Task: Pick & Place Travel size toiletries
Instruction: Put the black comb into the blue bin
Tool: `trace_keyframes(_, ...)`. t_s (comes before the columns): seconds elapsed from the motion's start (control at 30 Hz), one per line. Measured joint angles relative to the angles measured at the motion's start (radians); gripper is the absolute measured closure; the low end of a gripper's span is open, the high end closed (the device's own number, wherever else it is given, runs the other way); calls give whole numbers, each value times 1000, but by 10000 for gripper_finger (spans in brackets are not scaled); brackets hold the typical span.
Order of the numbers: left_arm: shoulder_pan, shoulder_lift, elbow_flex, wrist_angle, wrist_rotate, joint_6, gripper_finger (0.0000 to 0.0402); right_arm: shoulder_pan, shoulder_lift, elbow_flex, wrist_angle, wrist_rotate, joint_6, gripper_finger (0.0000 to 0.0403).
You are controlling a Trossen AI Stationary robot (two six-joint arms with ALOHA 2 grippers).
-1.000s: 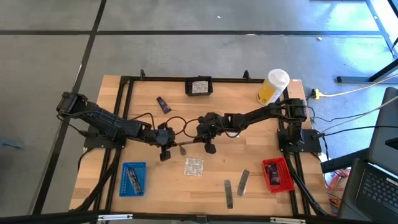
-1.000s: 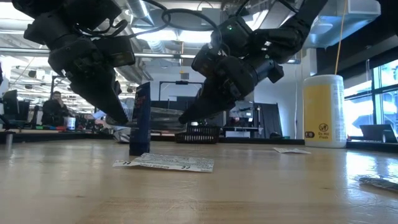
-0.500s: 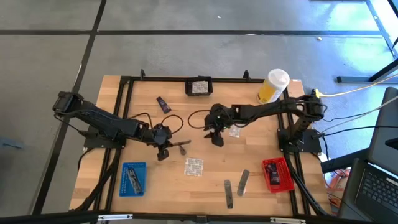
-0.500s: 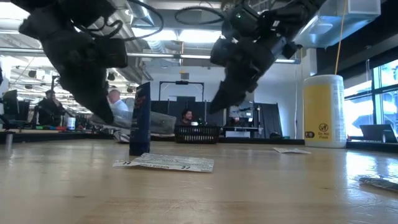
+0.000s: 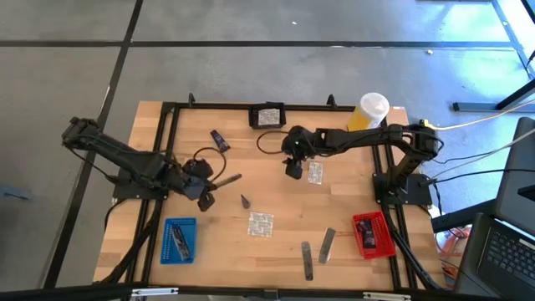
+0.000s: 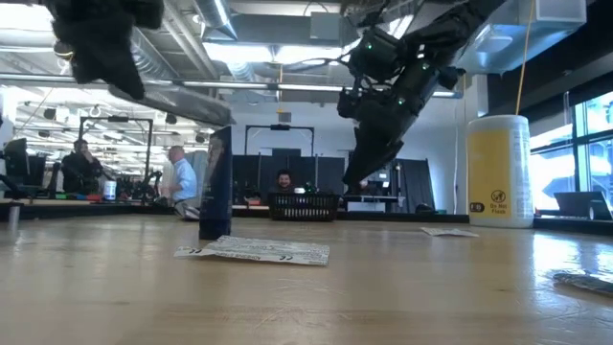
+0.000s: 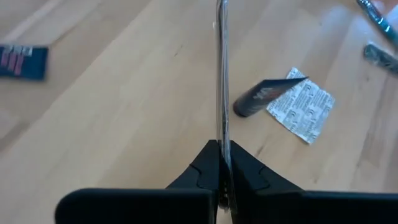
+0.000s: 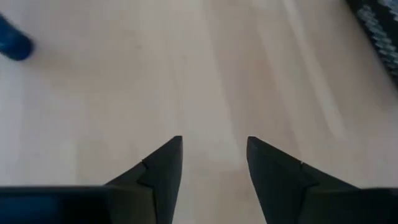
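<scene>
My left gripper (image 5: 206,189) hangs over the table's left half, shut on a slim grey stick (image 5: 227,179) that it carries above the wood. A short dark tube (image 5: 244,201) stands upright on its end beside a foil sachet (image 5: 261,224) that lies flat. My right gripper (image 5: 293,168) stands open in mid-air past the table's middle, nothing between its fingers (image 8: 163,163). Beside it lies a second sachet (image 5: 315,172). Another dark tube (image 5: 219,140) lies at the far left. My left gripper pinches one end of the grey stick (image 7: 222,140) between its two fingers, which press on the stick's flat faces. The fingers come from the table's left, and the stick runs straight on from them toward the right. It is lifted clear (image 6: 182,101), its free end a little lower.
A black tray (image 5: 267,116) with a sachet sits at the far edge, a tall yellow container (image 5: 368,115) at the far right. A blue tray (image 5: 179,240) stands near left, a red tray (image 5: 372,234) near right. Two grey sticks (image 5: 307,259) (image 5: 327,244) lie near the front.
Both grippers met at the grey stick near the table's middle. My right gripper has opened, let go of it, and drawn back up toward the far edge. My left gripper has carried the stick up and toward the left edge.
</scene>
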Motion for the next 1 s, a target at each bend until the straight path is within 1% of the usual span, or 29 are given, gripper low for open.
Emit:
trace_keyframes(0.17, -127, 1, 15, -42, -58, -211, 398, -47, 0, 0, -7, 0, 1, 244)
trace_keyframes(0.33, -277, 3, 15, -75, -153, -442, 398, -79, 0, 0, -7, 0, -5, 260)
trace_keyframes(0.5, -423, 37, 15, -109, -221, -683, 398, -97, 0, 32, -35, 0, -29, 269)
trace_keyframes(0.73, -579, 130, 16, -112, -198, -997, 398, -99, -2, 125, -55, 0, -66, 279)
trace_keyframes(0.9, -668, 209, 59, -119, -263, -1149, 398, -100, -2, 175, -56, 0, -96, 282)
trace_keyframes(1.0, -703, 271, 117, -172, -268, -1233, 398, -99, -2, 203, -57, 0, -129, 282)
